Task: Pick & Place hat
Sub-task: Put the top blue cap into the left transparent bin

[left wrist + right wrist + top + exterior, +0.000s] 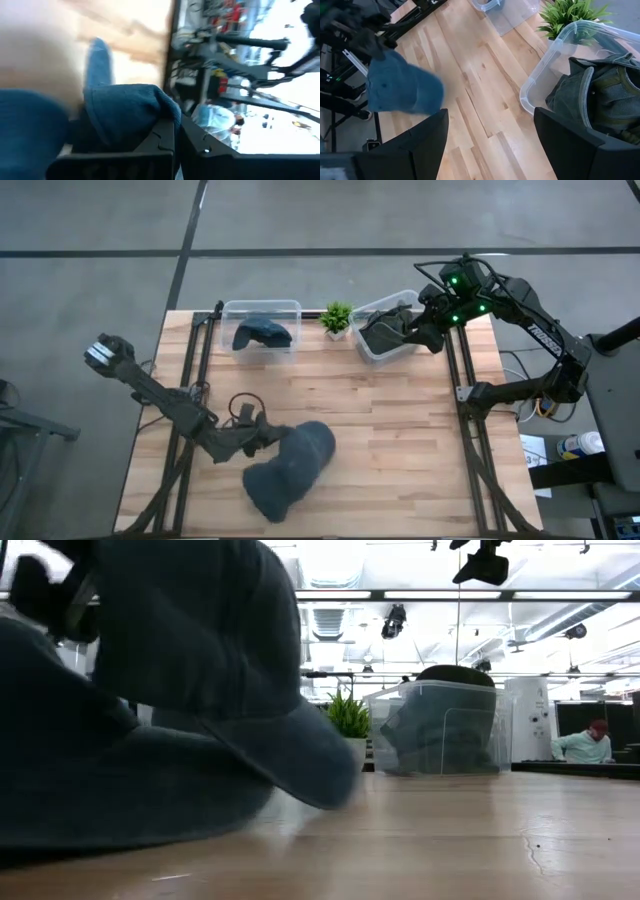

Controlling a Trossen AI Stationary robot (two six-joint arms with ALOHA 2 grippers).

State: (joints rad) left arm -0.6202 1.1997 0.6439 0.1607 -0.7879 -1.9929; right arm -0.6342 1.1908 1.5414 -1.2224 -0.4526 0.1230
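Two blue caps are at the table's near middle, one held up and one on the table, and they fill the left of the low view (180, 690). My left gripper (262, 435) is at the held cap's left side, shut on its cloth (125, 110). My right gripper (490, 145) is open and hovers over the right clear bin (390, 330), which holds dark hats (600, 95). The left clear bin (262, 328) holds one dark hat. My left gripper pinches a bunched edge of the held blue cap (132, 102) between its two fingers (160, 145), reaching in from the table's left side. The rest of that cap spreads away from the fingers toward the near edge. The other blue cap rests on the table below it.
A small potted plant (337, 318) stands between the two bins at the far edge. Bare wood lies between the caps and the bins (400, 430). Metal frame rails run along the left (185, 410) and right (470, 420) sides. A person (585, 745) sits in the room behind.
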